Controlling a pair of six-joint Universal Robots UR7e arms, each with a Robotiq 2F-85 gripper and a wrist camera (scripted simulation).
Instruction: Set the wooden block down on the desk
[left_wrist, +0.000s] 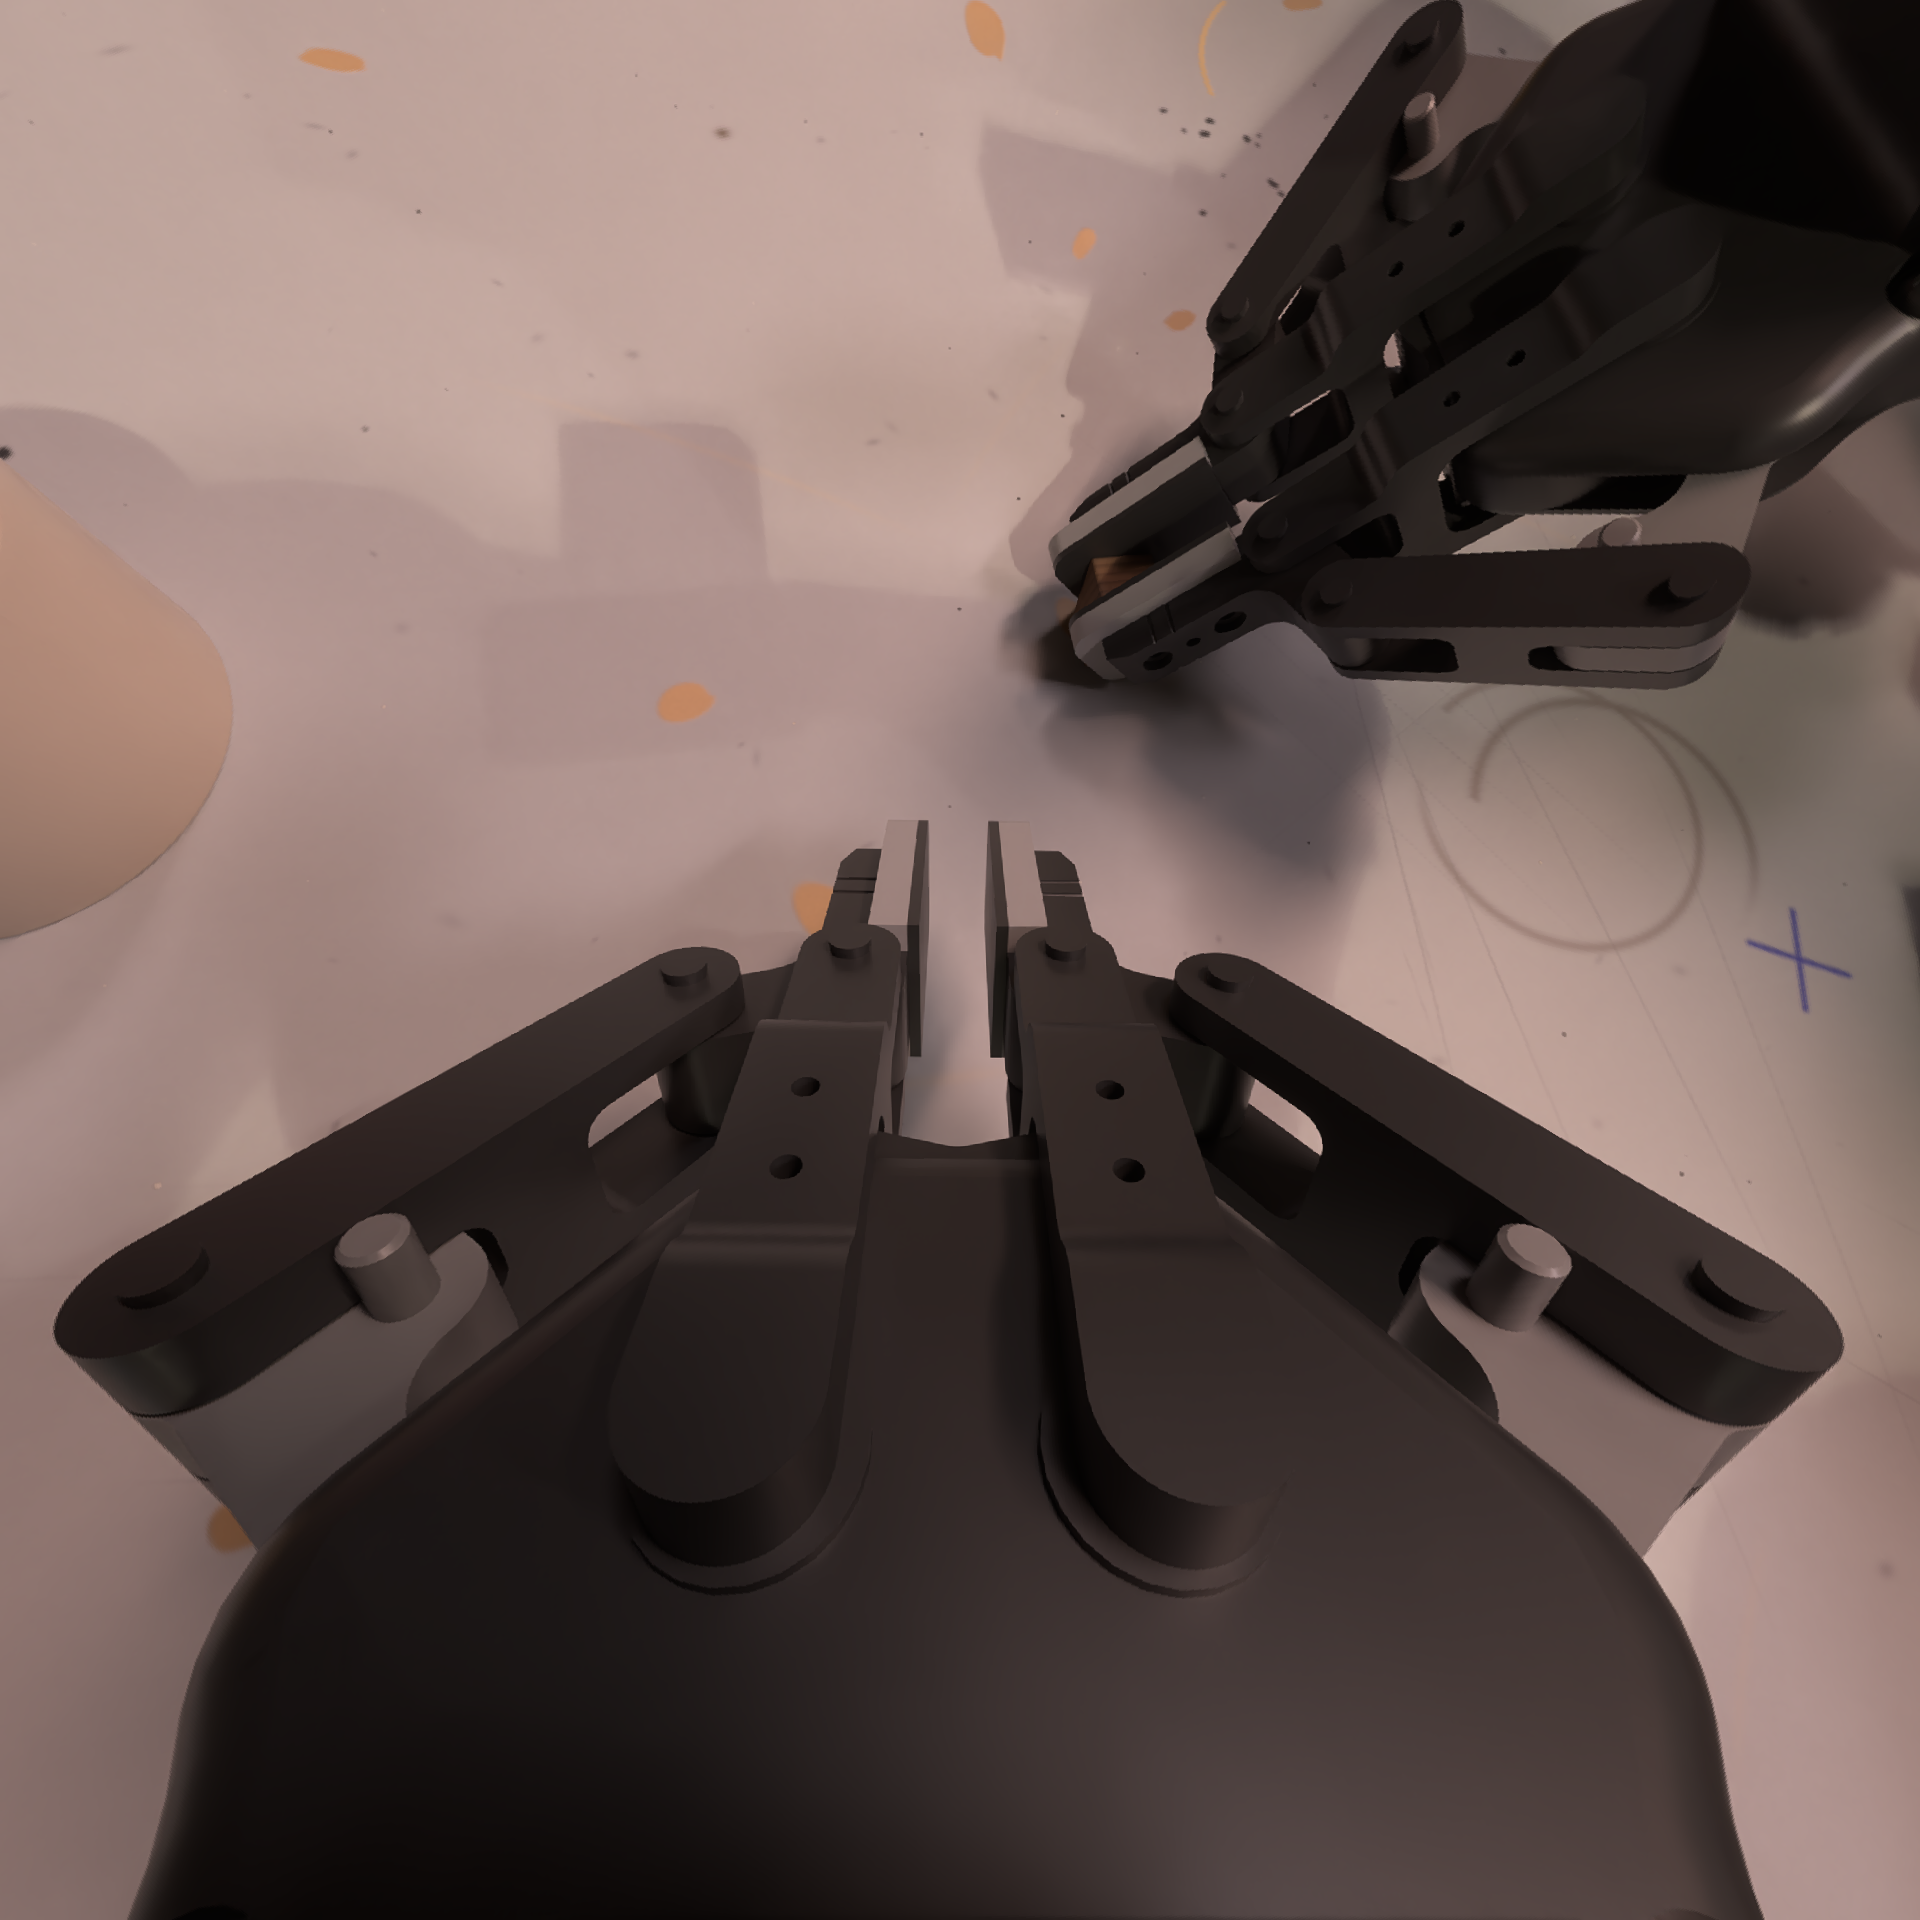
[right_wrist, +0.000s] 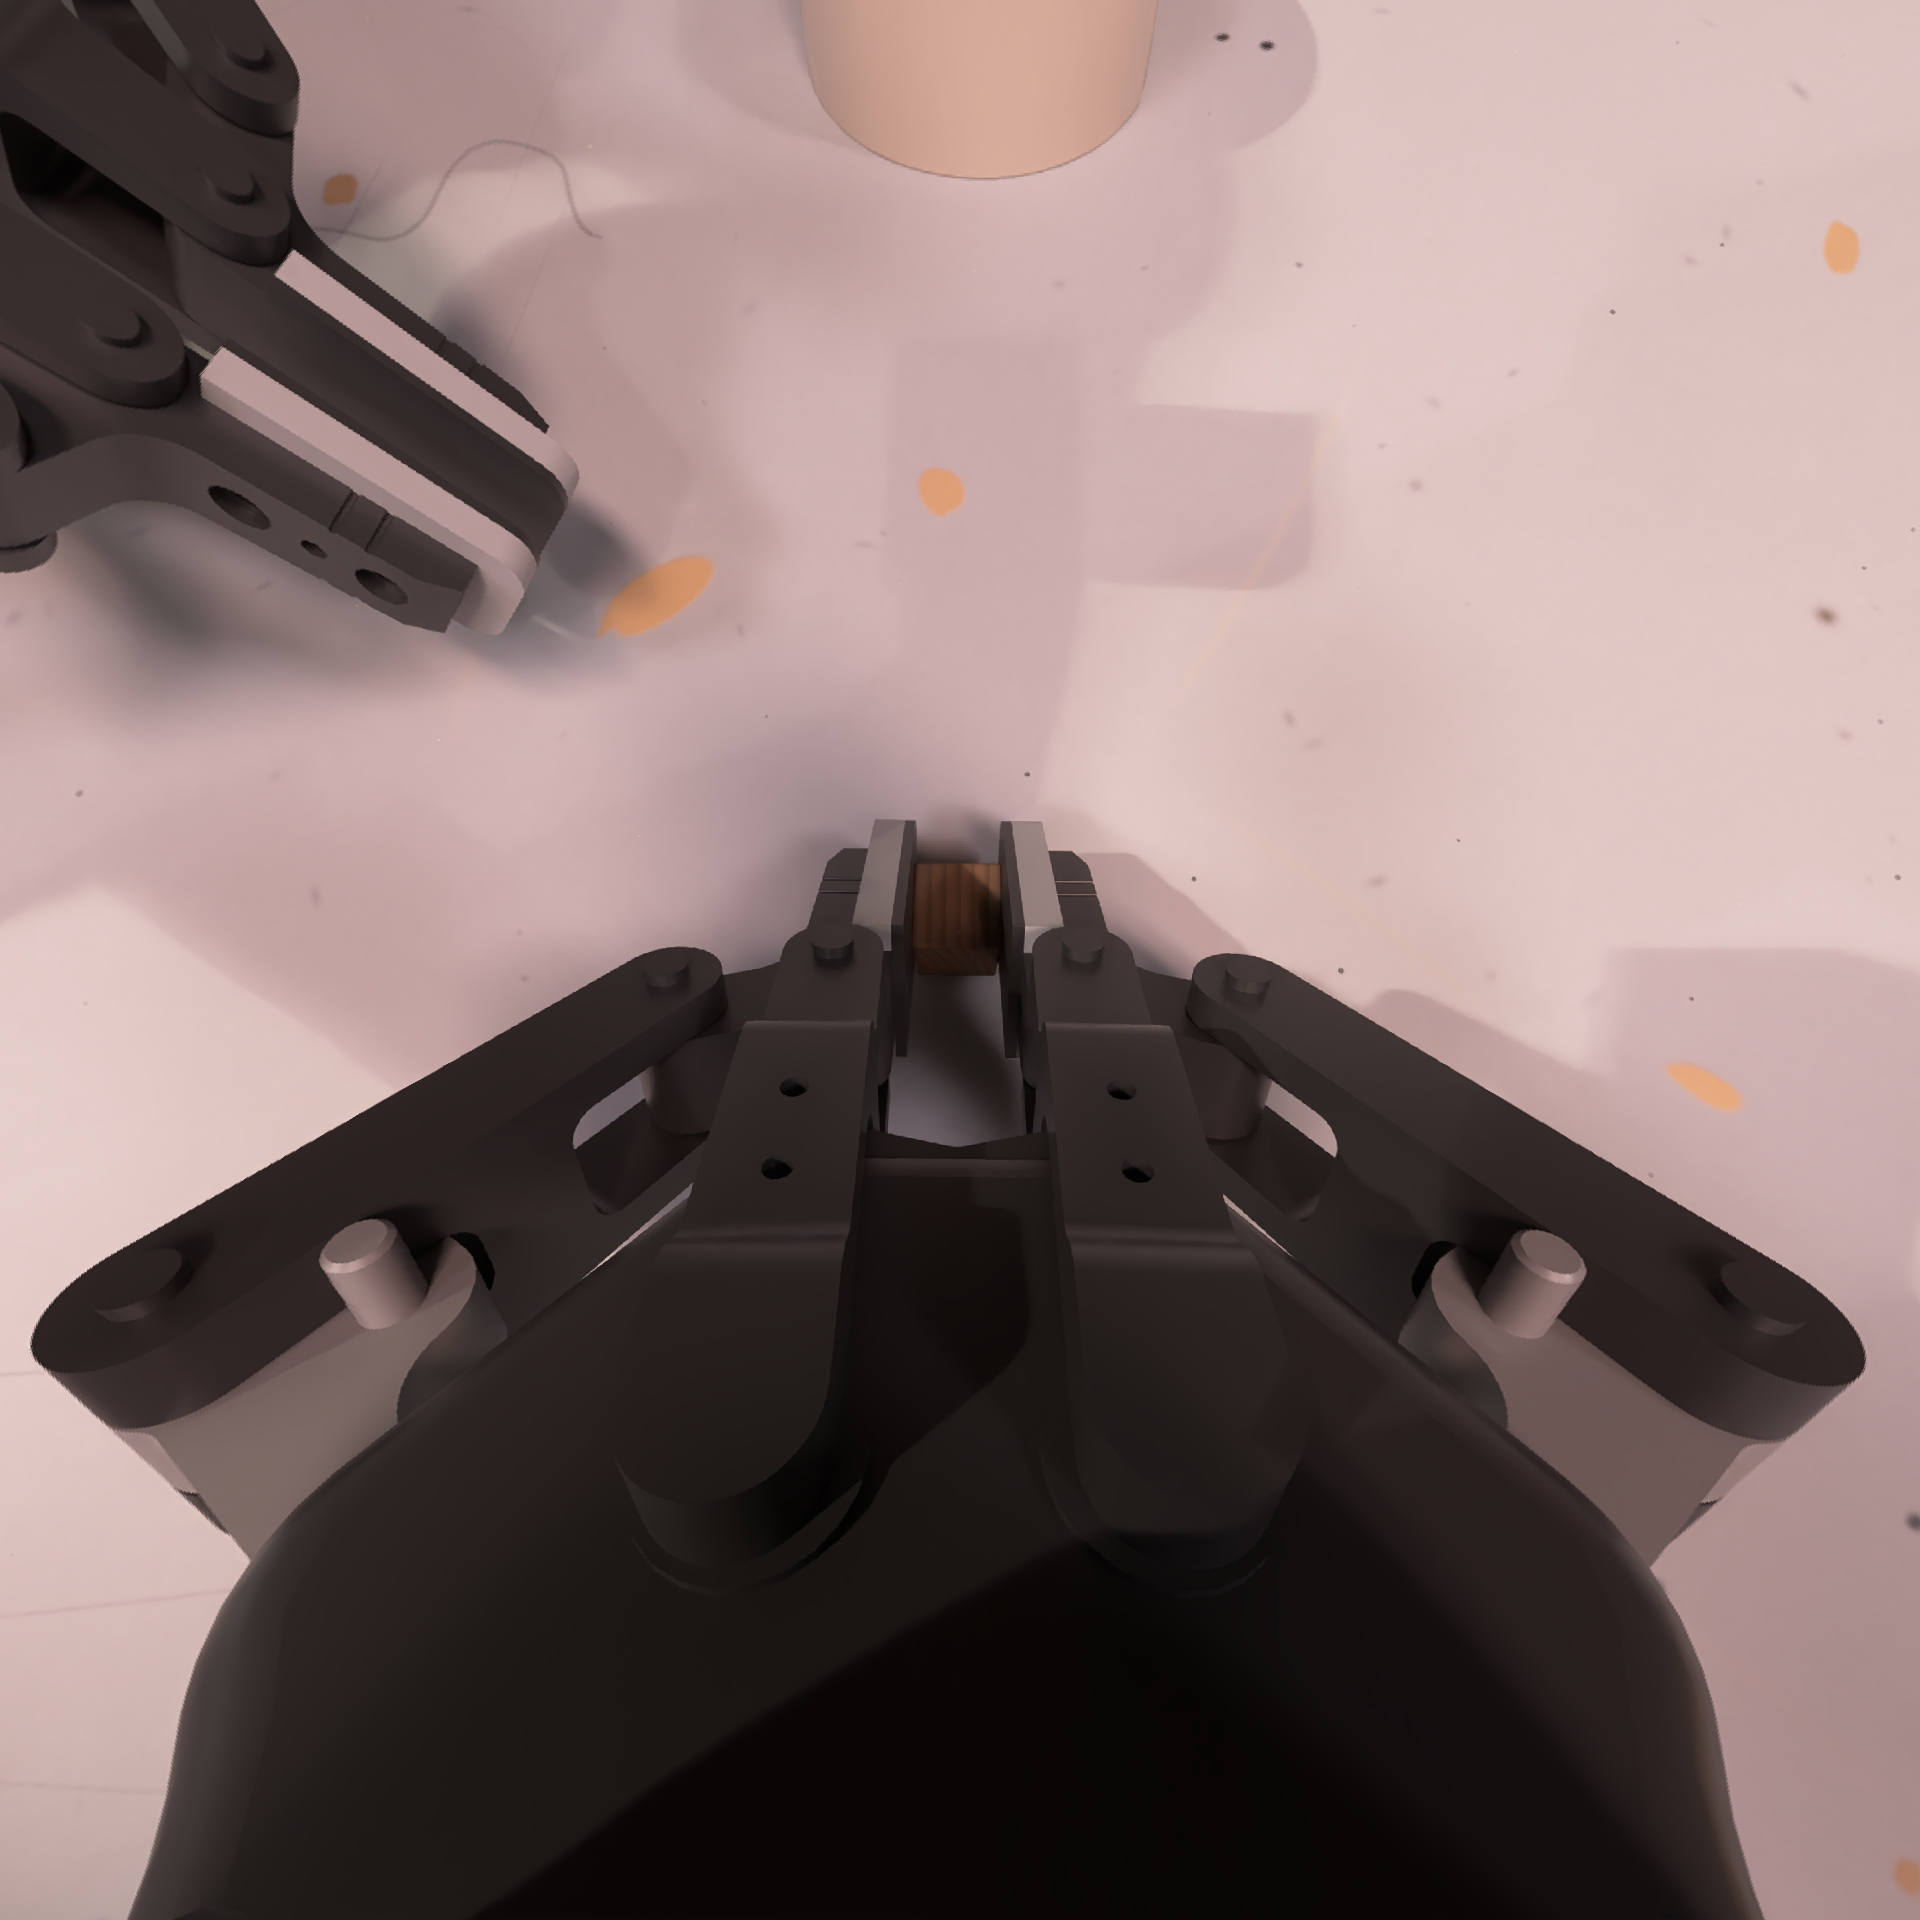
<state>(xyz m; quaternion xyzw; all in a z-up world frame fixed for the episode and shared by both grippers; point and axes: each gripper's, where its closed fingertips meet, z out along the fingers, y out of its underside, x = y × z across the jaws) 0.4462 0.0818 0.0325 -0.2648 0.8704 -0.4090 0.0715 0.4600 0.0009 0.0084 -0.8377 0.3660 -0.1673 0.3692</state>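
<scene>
The wooden block (right_wrist: 954, 920) is small and brown and sits clamped between the pads of my right gripper (right_wrist: 956, 868). In the left wrist view the same gripper (left_wrist: 1081, 597) comes in from the upper right, with the block (left_wrist: 1103, 578) showing at its tips. It is very low over the pale desk (left_wrist: 623, 312), with a dark shadow right under it; I cannot tell whether it touches. My left gripper (left_wrist: 956, 868) is empty, its pads parted by a narrow gap, and it is apart from the block. It also shows in the right wrist view (right_wrist: 530, 551) at the upper left.
A beige cone-like object (left_wrist: 94, 707) stands on the desk at the left; it shows in the right wrist view (right_wrist: 982, 83) straight ahead, at the top. The desk has orange flecks (right_wrist: 940, 490), a drawn spiral (left_wrist: 1600, 821) and a blue cross (left_wrist: 1801, 961).
</scene>
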